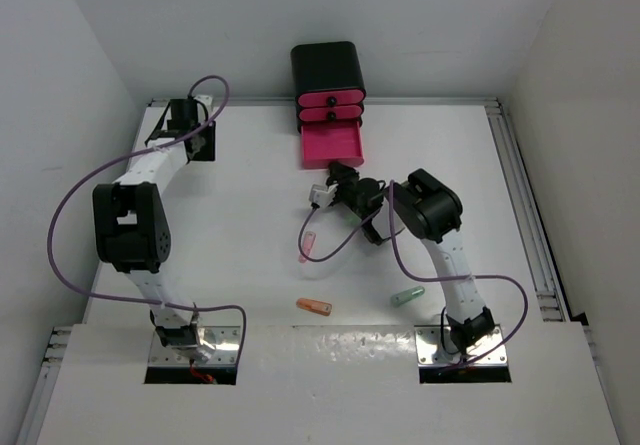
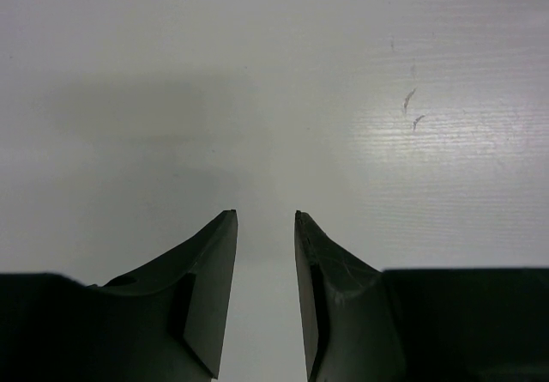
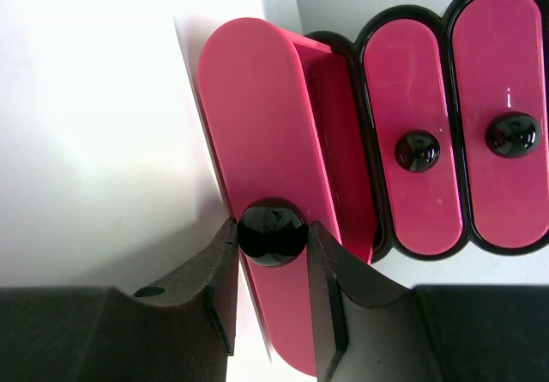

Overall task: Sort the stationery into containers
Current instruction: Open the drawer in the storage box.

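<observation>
The black box [image 1: 327, 65] stands at the table's far edge with stacked pink drawers; the two upper ones [image 3: 412, 142] are closed. The bottom drawer [image 1: 332, 145] is pulled out towards me. My right gripper [image 1: 341, 174] is shut on its dark round knob [image 3: 272, 233], one finger on each side. A pink stick [image 1: 307, 248], an orange stick [image 1: 314, 306] and a green stick [image 1: 407, 296] lie on the table nearer the arm bases. My left gripper [image 1: 205, 143] is open and empty over bare table at the far left [image 2: 266, 215].
A purple cable [image 1: 340, 240] loops from the right arm over the table close to the pink stick. White walls close in the table on three sides. A metal rail [image 1: 525, 215] runs along the right edge.
</observation>
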Available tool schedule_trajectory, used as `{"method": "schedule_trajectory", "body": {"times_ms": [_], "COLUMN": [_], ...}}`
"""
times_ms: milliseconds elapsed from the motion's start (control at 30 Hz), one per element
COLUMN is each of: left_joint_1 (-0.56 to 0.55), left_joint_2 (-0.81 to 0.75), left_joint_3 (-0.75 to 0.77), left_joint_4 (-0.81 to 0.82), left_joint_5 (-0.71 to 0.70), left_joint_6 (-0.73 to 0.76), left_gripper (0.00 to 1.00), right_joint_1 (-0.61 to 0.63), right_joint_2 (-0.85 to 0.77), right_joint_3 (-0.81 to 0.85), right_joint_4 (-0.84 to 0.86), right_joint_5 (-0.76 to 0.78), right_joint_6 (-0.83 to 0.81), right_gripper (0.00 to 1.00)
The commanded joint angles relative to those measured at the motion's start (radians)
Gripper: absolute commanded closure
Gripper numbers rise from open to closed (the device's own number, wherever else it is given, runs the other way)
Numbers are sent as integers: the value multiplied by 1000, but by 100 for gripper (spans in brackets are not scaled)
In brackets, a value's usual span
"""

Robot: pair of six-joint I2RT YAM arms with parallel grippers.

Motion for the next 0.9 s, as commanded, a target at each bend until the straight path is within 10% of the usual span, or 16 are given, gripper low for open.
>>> {"method": "schedule_trajectory", "body": {"times_ms": [0, 100, 300, 867], "left_joint_1": [6, 4, -2, 1], "left_joint_2": [-67, -84, -109, -143], "left_joint_3": [-22, -48, -71, -104], "left_joint_4": [19, 21, 21, 22], "left_joint_5": [20, 26, 47, 87], "left_joint_6": [-6, -5, -2, 38], "left_gripper": [60, 60, 46, 43], "right_joint_1": [22, 26, 34, 34], "right_joint_2": [-47, -58, -75, -294], "right_joint_3": [-52, -92, -108, -253], "right_joint_4": [21, 46, 52, -168], "right_joint_5": [-20, -14, 8, -115], "right_joint_6": [40, 37, 49, 207], "right_gripper": [100, 100, 46, 32]}}
